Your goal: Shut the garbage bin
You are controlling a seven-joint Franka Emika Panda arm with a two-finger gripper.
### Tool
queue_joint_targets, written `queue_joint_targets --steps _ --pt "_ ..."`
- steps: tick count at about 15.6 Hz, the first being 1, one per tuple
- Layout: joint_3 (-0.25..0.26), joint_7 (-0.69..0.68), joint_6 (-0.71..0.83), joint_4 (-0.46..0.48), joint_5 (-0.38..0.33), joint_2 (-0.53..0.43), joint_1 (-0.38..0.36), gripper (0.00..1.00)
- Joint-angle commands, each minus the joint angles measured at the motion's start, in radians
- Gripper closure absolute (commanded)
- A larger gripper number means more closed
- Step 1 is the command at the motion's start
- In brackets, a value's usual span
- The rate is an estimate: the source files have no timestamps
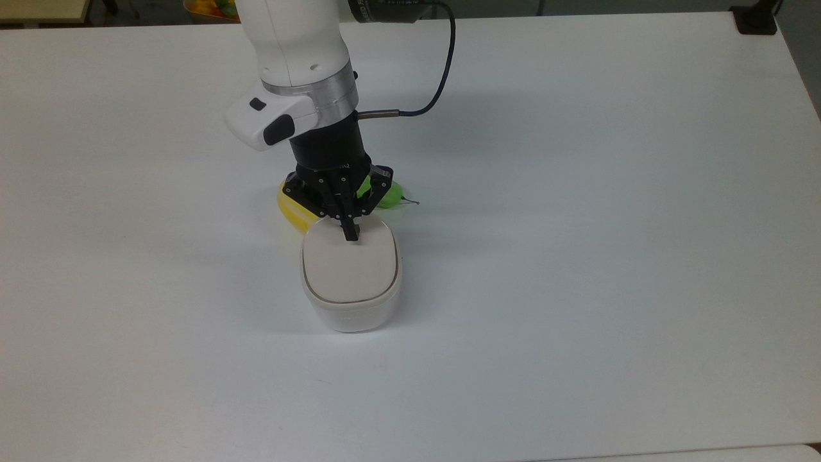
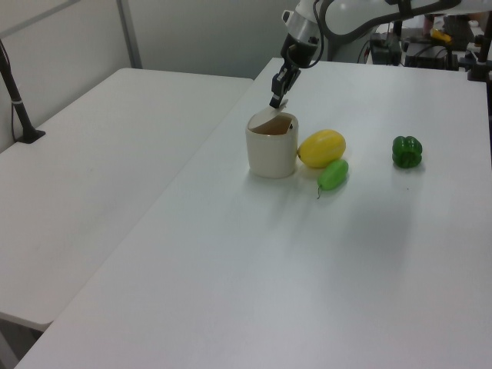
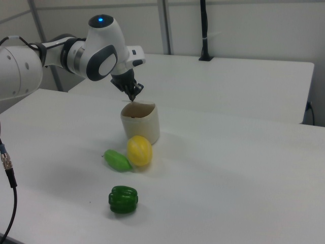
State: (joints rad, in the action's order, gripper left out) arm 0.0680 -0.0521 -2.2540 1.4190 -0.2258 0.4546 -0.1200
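A plain white counter (image 1: 577,256) carries everything we see, with a second white table (image 3: 244,76) behind it in the right view and a dark post (image 3: 204,30) rising from that table.

The garbage bin (image 1: 351,282) stands near the middle of the counter, a small cream-white container with rounded-square walls and a flat beige lid (image 1: 349,264). In the top view the lid covers the whole opening and looks almost level with the rim. In the left view the bin (image 2: 271,144) shows brown inside its mouth with the lid slanting down into it, so it does not look fully seated there. In the right view the bin (image 3: 140,121) shows a dark gap at its top. We cannot make out any button on the lid.

The hand (image 1: 350,232) points down at the far edge of the lid in the top view, its fingertips drawn together into one narrow black point that appears to touch the lid; it grips nothing. The hand (image 2: 277,98) sits just above the bin's rim in the left view, and the hand (image 3: 133,95) does the same in the right view.

Just beyond the bin lie a yellow melon (image 2: 321,148) and a light green fruit (image 2: 333,174), both partly hidden by the hand in the top view. A dark green pepper (image 3: 123,199) sits well apart from them.
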Motion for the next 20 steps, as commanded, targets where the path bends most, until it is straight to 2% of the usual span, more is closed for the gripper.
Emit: queue_joint_targets --steps 1,14,16,20 --pt "0.007 -0.020 0.033 0.035 0.002 -0.001 -0.004 1.00" --pt "0.009 -0.019 0.047 0.049 0.005 0.058 0.003 1.00" --pt "0.009 -0.009 0.085 0.040 -0.003 0.041 0.006 1.00" --pt "0.024 -0.009 0.265 0.037 -0.004 -0.079 0.048 1.00"
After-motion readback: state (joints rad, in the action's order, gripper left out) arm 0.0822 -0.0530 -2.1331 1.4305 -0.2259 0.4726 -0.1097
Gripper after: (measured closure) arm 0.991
